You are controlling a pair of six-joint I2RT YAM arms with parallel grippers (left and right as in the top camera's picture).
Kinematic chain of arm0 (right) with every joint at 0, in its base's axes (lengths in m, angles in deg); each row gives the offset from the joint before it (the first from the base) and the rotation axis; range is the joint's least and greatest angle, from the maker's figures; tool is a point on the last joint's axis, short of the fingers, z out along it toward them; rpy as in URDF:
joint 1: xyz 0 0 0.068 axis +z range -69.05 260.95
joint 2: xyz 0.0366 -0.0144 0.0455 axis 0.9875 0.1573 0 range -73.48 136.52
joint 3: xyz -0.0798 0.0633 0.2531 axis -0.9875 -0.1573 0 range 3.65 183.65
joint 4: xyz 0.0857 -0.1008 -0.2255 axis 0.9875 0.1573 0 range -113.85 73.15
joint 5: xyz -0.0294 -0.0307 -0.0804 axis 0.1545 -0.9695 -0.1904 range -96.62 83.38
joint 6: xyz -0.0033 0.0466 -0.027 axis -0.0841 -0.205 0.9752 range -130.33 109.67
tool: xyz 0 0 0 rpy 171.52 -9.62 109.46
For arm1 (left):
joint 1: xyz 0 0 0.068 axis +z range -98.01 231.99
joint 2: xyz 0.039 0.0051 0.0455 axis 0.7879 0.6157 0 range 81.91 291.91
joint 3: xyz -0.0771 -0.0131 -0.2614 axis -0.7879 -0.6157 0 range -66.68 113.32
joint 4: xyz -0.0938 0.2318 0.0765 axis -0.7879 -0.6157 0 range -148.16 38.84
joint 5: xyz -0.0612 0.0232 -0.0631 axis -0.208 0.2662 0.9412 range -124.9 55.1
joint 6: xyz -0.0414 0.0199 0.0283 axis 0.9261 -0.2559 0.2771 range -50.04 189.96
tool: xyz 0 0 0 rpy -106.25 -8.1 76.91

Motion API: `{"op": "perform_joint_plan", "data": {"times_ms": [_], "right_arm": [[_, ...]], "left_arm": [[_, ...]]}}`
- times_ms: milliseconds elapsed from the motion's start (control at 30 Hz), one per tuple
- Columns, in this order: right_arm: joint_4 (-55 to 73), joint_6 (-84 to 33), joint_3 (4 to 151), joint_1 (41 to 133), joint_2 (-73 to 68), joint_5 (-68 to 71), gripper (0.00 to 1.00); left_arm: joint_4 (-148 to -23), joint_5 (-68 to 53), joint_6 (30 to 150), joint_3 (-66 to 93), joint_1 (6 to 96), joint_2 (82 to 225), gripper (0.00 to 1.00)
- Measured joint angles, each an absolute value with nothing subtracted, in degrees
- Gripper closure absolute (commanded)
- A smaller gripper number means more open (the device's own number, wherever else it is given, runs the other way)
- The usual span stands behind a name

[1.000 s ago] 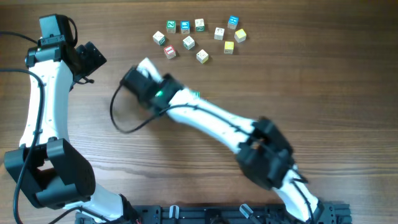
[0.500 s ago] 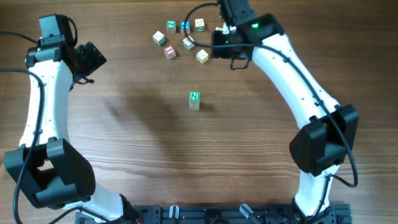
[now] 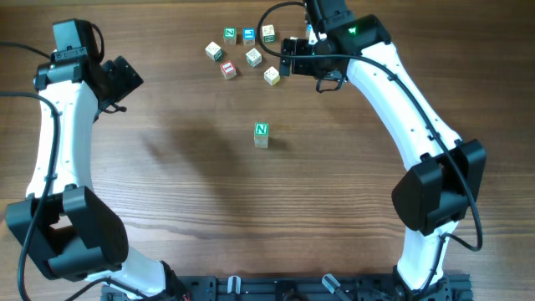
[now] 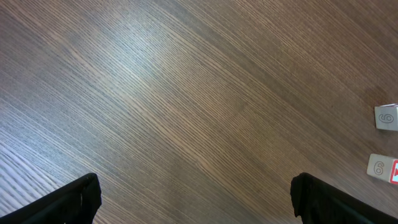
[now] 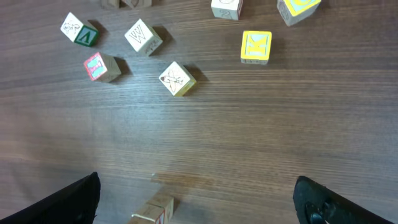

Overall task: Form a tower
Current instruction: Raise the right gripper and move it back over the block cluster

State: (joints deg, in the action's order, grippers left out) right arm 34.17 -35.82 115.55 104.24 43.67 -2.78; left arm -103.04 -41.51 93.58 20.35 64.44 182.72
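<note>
Seen from overhead, the tower (image 3: 262, 134) shows little but its top face, so its height cannot be told, and the right arm (image 3: 393, 96) covers part of the loose cubes (image 3: 253, 57). The right wrist view cuts four cubes (image 5: 227, 7) at its top edge; the left wrist view cuts two other cubes (image 4: 386, 116) at its right
</note>
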Motion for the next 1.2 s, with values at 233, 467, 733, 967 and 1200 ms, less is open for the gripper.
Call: {"op": "perform_joint_plan", "data": {"times_ms": [233, 467, 733, 967, 1200], "right_arm": [[34.71, -35.82, 115.55, 104.24, 43.67, -2.78, 0.00], [35.33, -35.82, 115.55, 104.24, 43.67, -2.78, 0.01], [26.71, -35.82, 115.55, 104.13, 43.67, -6.15, 0.00], [20.59, -29.49, 115.55, 104.15, 47.36, -6.67, 0.00], [18.08, -18.67, 115.53, 104.15, 54.57, -5.23, 0.00]], "left_arm": [[-103.02, -41.51, 93.58, 20.35, 64.44, 182.72, 0.00], [-103.02, -41.53, 93.58, 20.35, 64.44, 182.72, 0.00], [-103.02, -41.51, 93.58, 20.35, 64.44, 182.72, 0.00], [-103.02, -41.53, 93.58, 20.35, 64.44, 182.72, 0.00], [-103.04, -41.51, 93.58, 20.35, 64.44, 182.72, 0.00]]}}
